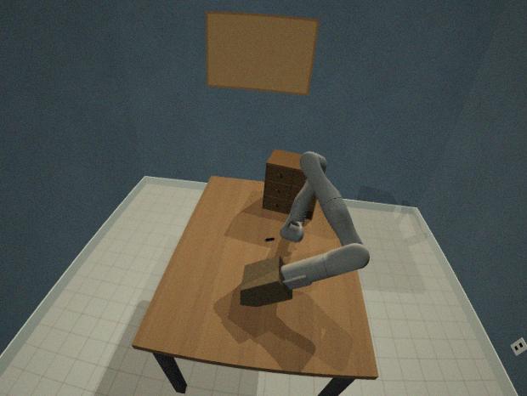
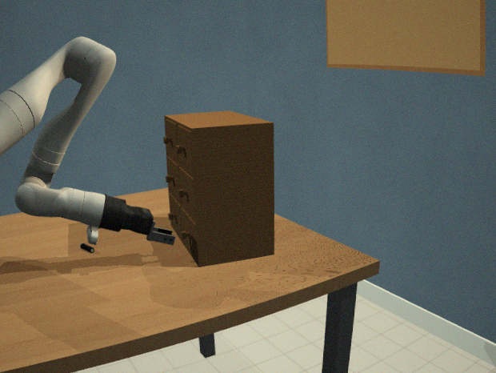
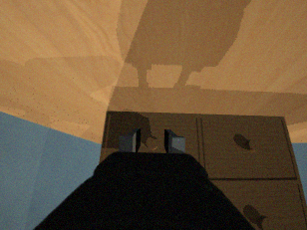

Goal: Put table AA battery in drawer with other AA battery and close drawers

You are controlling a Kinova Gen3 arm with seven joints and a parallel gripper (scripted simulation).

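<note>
The AA battery [image 1: 269,239] [image 2: 87,247], small and dark, lies on the table [image 1: 191,272] [image 2: 120,288] in front of the chest, below the arm's wrist in the exterior view. The small brown chest [image 1: 286,160] [image 2: 234,192] [image 3: 249,165] stands upright with two columns of three drawers. The drawers that show look pushed in; their contents are hidden. My gripper [image 2: 173,236] [image 3: 152,137] is open and empty. It points at the bottom drawer of the chest's right column, its fingertips just short of that drawer's handle [image 2: 186,236]. The arm hides the gripper in the top view.
A khaki block [image 1: 263,283] stands on the table at the arm's base. The arm [image 1: 334,208] [image 2: 60,132] bends high above the table and covers part of the chest's right column in the top view. The wall with a board [image 1: 262,53] [image 2: 405,32] is behind the chest.
</note>
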